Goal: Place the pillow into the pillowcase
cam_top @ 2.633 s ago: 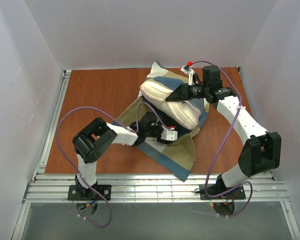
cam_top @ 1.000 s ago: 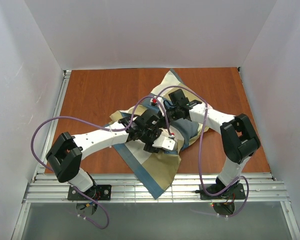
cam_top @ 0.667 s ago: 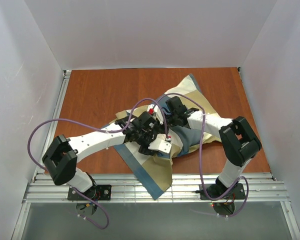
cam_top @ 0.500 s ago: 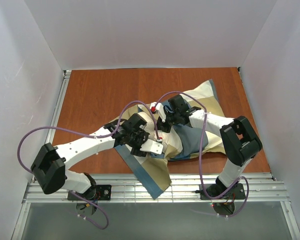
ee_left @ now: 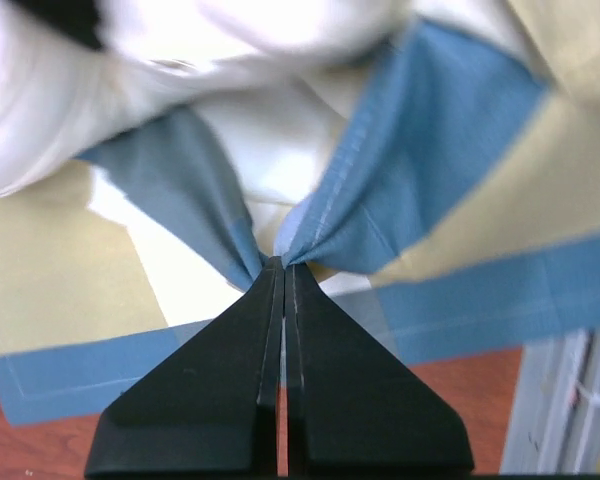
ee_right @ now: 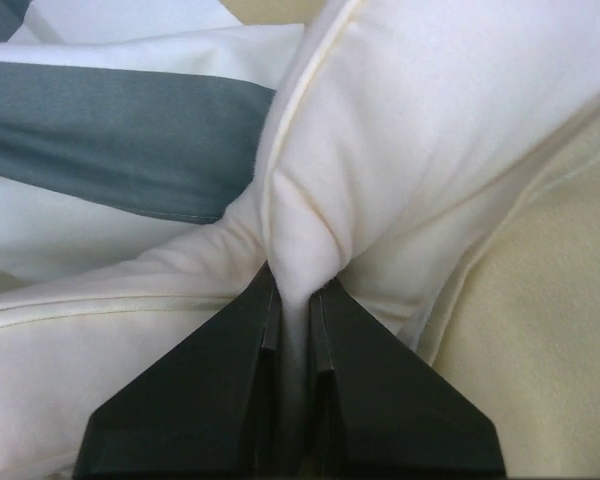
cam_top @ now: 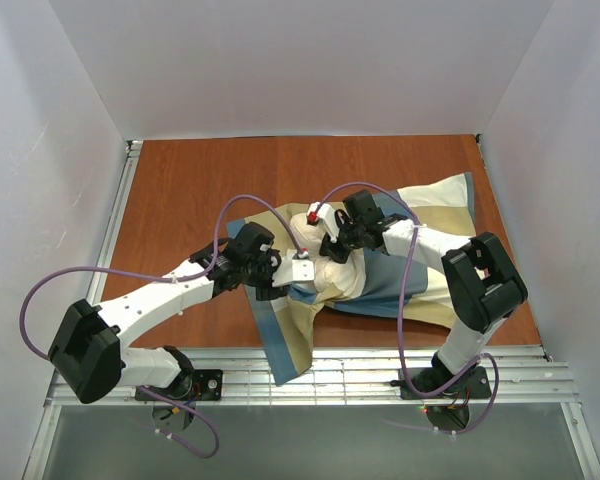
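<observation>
Pillowcase [cam_top: 425,215] lies spread and rumpled, its blue and tan blocks flat at the corners and heaped in the centre. Pillow [cam_top: 342,282] sits bunched at the pillowcase's middle, partly wrapped in its cloth with cream fabric showing bare; how much of it is truly inside I cannot tell. Left gripper [ee_left: 283,264], at the pillowcase's left side, is pinched tight on a gathered fold of its blue cloth. Right gripper [ee_right: 292,288], over the pillowcase's middle, is clamped on a puckered ridge of the pillow beside its piped seam. The risks, as I judge them: both holds are thin pinches, so a hard pull apart could slide the cloth out of either jaw. The left hold may have caught both layers of the opening, which would close the mouth instead of spreading it. The pillow's bulk could also fold over and jam at the hem
</observation>
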Action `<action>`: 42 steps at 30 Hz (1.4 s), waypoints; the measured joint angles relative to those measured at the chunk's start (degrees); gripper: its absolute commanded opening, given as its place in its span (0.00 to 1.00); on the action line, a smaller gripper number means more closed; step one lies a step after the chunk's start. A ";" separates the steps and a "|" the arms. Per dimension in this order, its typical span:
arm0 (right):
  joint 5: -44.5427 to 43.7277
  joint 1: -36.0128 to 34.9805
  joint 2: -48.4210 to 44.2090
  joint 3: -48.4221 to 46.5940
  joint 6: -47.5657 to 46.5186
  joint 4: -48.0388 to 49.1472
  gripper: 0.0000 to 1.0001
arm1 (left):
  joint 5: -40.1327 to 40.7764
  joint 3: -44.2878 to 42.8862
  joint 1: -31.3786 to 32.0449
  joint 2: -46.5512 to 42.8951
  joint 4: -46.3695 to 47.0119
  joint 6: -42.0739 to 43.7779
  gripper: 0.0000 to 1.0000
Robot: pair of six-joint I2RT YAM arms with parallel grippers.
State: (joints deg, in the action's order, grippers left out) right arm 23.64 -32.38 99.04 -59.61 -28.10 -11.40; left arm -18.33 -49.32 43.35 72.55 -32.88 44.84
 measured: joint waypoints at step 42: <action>3.32 3.39 -2.62 5.33 6.78 0.44 0.01 | 15.85 -9.46 7.41 23.71 20.50 -40.57 0.73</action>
State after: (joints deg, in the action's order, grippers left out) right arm 26.96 -28.99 96.42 -54.28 -21.32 -10.96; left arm -2.48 -58.78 50.76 96.27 -12.38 4.27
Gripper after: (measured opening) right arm 0.044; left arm 0.734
